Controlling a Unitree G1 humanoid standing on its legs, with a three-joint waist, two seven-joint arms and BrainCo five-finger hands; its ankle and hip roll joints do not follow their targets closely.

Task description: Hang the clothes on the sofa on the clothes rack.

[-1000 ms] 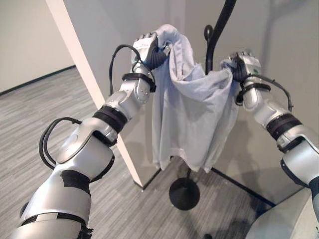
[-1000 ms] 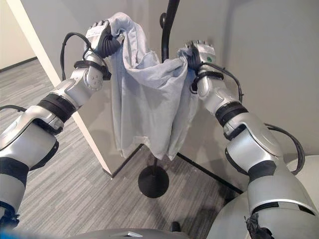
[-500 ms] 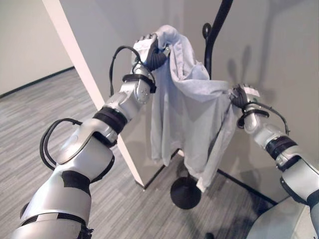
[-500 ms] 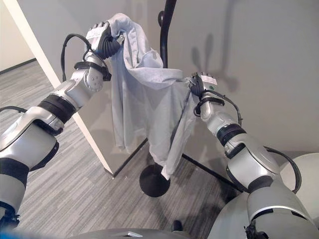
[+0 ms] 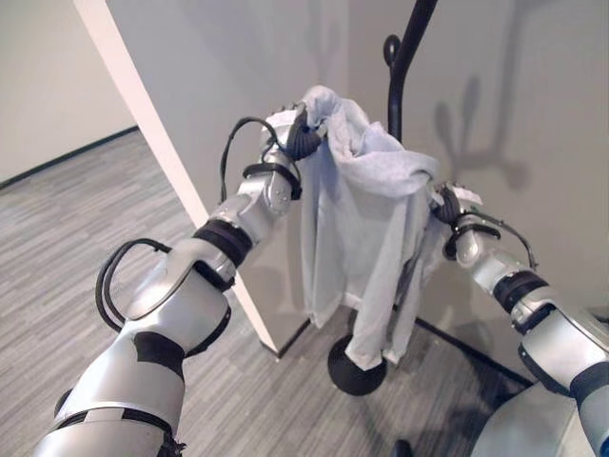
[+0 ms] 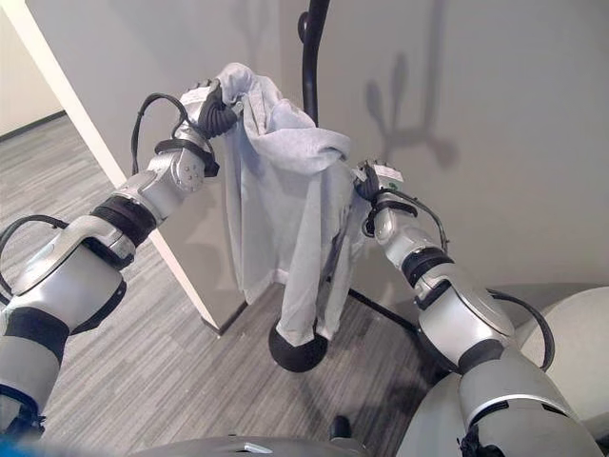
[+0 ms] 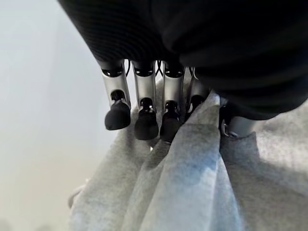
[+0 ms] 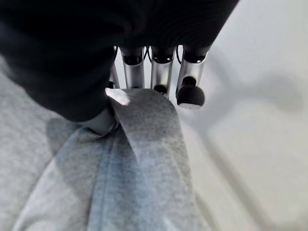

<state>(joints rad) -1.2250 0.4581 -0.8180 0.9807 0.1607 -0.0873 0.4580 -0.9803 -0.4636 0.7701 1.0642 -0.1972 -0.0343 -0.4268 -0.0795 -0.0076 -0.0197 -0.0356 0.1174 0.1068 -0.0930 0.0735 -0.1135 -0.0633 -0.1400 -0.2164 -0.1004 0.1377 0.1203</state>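
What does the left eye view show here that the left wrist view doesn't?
Left eye view alone: the black clothes rack with its round base, the right robot hand gripping the far side of the grey garment, and how low the cloth hangs. Left wrist view alone: the left robot hand close up, fingers curled and cloth pinched beside them. Both: that hand shut on the garment.
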